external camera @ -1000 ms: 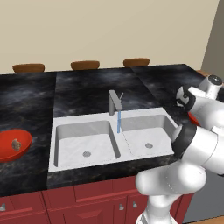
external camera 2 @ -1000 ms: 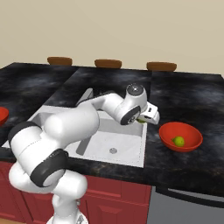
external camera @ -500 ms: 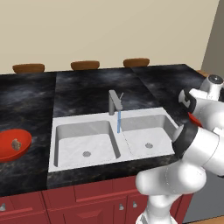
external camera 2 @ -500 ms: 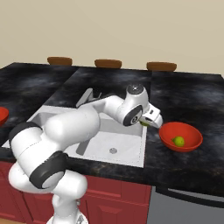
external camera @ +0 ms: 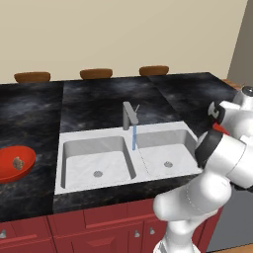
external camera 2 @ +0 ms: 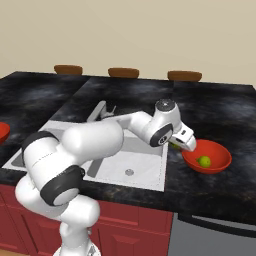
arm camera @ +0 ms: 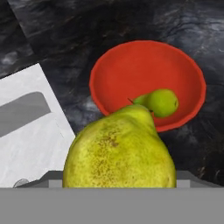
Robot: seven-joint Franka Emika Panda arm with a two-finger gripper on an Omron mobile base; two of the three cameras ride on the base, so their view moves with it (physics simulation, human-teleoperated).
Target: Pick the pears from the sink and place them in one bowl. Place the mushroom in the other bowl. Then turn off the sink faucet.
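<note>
My gripper (external camera 2: 178, 145) is shut on a yellow-green pear (arm camera: 120, 151), holding it just above the left rim of the right red bowl (arm camera: 144, 65). A second pear (arm camera: 162, 102) lies inside that bowl (external camera 2: 220, 157). The held pear fills the foreground of the hand view and the fingertips show on either side of it. The mushroom (external camera: 18, 162) sits in the other red bowl (external camera: 10, 174) on the counter left of the sink (external camera: 99, 163). Both white basins hold nothing but their drains. The faucet (external camera: 128, 115) stands behind the divider, and a thin blue stream of water (external camera: 134, 137) runs from it.
Black marble counter (external camera 2: 215, 110) surrounds the sink. Three brown stool tops (external camera: 96, 73) line its far edge. Red cabinet fronts (external camera: 99, 222) lie below. My white arm (external camera 2: 100, 140) stretches across the right basin.
The gripper has carried the pear rightward from over the sink's right edge to the rim of the right bowl. Nothing else has moved.
</note>
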